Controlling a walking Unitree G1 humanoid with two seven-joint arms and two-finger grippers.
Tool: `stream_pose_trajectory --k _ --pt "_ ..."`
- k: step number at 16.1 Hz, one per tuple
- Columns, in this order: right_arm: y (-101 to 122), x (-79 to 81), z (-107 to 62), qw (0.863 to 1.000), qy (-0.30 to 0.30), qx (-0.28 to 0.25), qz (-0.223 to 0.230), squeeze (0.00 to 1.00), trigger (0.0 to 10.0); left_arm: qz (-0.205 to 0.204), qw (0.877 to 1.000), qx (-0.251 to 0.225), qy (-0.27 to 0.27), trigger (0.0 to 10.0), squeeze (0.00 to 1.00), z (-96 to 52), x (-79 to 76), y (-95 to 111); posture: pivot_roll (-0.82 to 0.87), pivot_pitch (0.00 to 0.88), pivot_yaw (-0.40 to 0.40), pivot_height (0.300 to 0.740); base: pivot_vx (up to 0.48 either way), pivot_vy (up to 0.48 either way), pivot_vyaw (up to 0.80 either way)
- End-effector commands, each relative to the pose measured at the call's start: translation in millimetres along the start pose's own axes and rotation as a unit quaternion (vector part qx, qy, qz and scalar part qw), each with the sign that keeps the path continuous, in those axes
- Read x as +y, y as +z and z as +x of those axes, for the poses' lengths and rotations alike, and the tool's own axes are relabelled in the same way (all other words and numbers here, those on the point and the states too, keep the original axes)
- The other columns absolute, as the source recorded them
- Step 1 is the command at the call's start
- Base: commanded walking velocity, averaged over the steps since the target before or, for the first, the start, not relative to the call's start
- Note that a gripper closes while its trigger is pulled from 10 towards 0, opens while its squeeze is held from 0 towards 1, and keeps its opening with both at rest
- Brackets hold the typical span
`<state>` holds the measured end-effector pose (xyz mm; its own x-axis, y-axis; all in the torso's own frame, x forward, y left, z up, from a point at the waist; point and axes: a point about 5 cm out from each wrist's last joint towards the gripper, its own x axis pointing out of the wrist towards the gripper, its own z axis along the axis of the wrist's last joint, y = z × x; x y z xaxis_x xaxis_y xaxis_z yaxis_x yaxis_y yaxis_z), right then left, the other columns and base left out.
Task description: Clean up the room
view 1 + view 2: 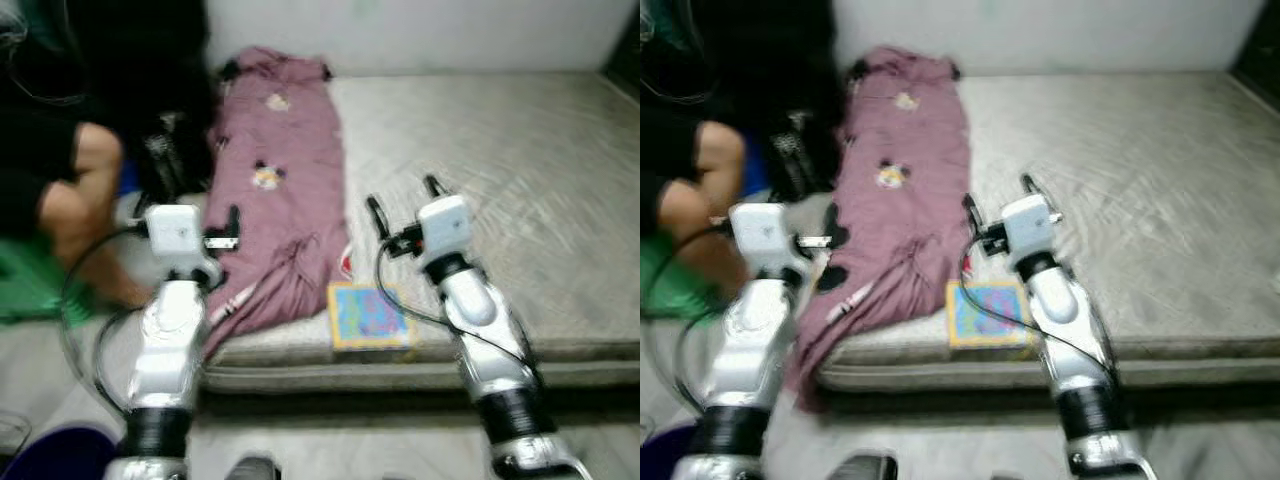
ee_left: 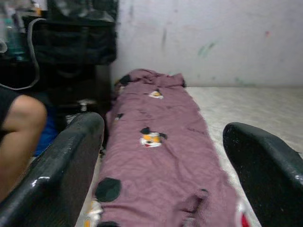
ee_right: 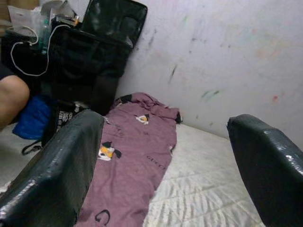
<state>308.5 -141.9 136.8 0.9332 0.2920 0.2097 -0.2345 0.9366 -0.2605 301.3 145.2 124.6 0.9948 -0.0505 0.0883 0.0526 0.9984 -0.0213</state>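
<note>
Black and glossy, the fingers of the left gripper [image 1: 232,228] stand wide apart with nothing between them, poised over the near left corner of the mattress [image 1: 520,180], just above the lower end of the mauve cartoon-print blanket [image 1: 285,190]. The right gripper [image 1: 400,200] is likewise spread wide and empty, raised over the bare quilted surface just beside the blanket's right edge. The blanket lies in a long strip from the wall down to the near edge, its lower end spilling over the side. A small colourful book [image 1: 368,316] rests at the near edge, between the two arms. The likely step is gathering the blanket: it looks best to lower the left gripper onto a bunched fold near the drawstring, where the cloth gives the fingers something to bite, and to close fully before lifting. To the robot's left a seated person's legs [image 1: 75,190] and dark bags [image 3: 80,61] crowd that side, so reaches should stay over the mattress; the right half is open and offers free room.
</note>
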Motion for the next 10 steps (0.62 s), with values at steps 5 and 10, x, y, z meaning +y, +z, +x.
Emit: stream_pose_trajectory --k 5,10 --pt "-5.3 1.7 -1.3 1.000 -0.014 0.002 0.013 0.00 10.0 0.004 1.000 0.000 -0.009 10.0 0.00 1.3 3.3 -2.6 -0.03 0.000 0.002 0.740 0.000 0.000 0.19" --pt "-1.8 8.2 2.8 0.999 0.000 -0.004 0.040 0.00 10.0 -0.009 1.000 -0.011 -0.021 10.0 0.00 -1.9 -3.9 1.9 0.00 0.000 -0.027 0.740 0.000 0.000 0.00"
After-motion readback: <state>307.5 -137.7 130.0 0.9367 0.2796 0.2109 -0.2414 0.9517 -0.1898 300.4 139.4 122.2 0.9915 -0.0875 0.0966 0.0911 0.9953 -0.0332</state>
